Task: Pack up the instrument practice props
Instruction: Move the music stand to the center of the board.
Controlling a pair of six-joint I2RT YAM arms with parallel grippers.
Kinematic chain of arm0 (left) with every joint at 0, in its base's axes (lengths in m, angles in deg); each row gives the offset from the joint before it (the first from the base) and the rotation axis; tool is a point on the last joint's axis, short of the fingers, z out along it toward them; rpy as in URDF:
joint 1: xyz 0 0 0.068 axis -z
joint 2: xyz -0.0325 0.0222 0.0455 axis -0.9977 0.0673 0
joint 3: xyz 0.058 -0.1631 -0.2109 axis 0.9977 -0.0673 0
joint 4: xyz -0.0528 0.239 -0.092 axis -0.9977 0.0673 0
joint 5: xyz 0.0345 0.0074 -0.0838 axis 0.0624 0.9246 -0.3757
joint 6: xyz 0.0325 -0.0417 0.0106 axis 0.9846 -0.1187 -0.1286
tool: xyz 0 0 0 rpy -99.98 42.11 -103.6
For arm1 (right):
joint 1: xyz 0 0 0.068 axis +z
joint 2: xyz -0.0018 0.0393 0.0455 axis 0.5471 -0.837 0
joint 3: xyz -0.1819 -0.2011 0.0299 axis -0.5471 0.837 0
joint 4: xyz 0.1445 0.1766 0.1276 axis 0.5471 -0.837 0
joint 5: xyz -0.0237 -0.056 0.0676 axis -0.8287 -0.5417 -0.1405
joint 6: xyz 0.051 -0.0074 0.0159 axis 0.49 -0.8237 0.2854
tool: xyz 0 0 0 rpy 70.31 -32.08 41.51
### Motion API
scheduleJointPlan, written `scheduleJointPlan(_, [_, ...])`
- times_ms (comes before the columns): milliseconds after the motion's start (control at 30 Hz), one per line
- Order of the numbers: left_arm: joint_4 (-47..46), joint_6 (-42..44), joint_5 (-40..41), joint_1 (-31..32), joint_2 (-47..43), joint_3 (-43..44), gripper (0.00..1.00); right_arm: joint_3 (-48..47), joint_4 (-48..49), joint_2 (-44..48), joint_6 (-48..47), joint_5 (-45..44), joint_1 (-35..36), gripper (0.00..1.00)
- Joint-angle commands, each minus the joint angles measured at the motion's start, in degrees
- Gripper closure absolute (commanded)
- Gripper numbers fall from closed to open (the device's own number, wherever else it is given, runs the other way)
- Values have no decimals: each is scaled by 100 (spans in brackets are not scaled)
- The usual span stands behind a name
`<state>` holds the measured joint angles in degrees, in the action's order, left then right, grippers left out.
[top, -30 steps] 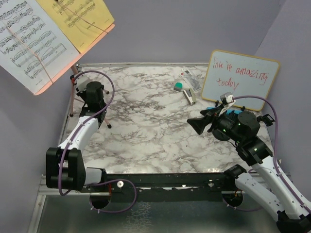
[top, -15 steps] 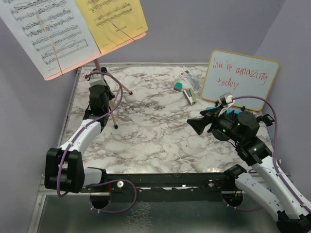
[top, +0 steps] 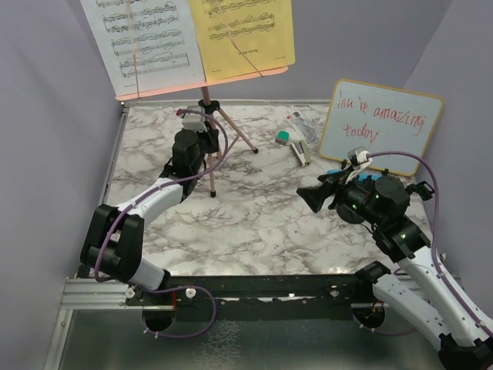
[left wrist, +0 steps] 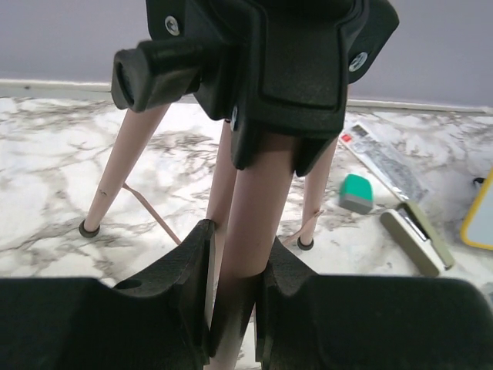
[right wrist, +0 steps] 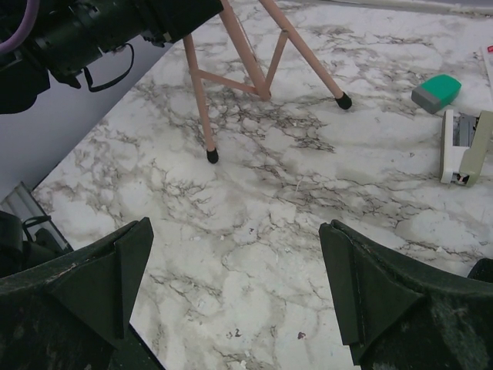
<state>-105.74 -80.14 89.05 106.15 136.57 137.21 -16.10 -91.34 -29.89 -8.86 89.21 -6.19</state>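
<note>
While the left gripper (left wrist: 233, 297) clamps the pink music stand (left wrist: 258, 200) by its pole, sheet music (top: 146, 42) (white and yellow pages) on top, right gripper (right wrist: 235, 274) spread wide, empty.

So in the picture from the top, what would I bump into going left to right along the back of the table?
Tripod legs of the pink music rack → green eraser → stapler → whiteboard.
</note>
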Motion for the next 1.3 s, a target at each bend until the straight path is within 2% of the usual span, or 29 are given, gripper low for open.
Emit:
scheduleJointPlan(0, [-718,-1480,-690,508,349,169,100,-87,-51,-24,-127,-161,-16,4])
scheduleJointPlan(200, [-792,-1664,-635,953,669,386,100,-151,-141,-147,-102,-167,-18,3])
scheduleJointPlan(367, [-709,-1304,-186,1385,741,435,100,-247,-238,-297,-93,-97,-18,3])
scheduleJointPlan(600, [492,-458,580,1698,797,931,100,-183,-278,-273,-72,-175,-18,3])
scheduleJointPlan(867, [1498,236,971,1736,766,1409,100,-182,-305,-294,-72,-234,-18,3])
scheduleJointPlan(1267, [2119,1193,963,1726,595,1707,100,-87,-306,-283,-67,-236,-18,3])
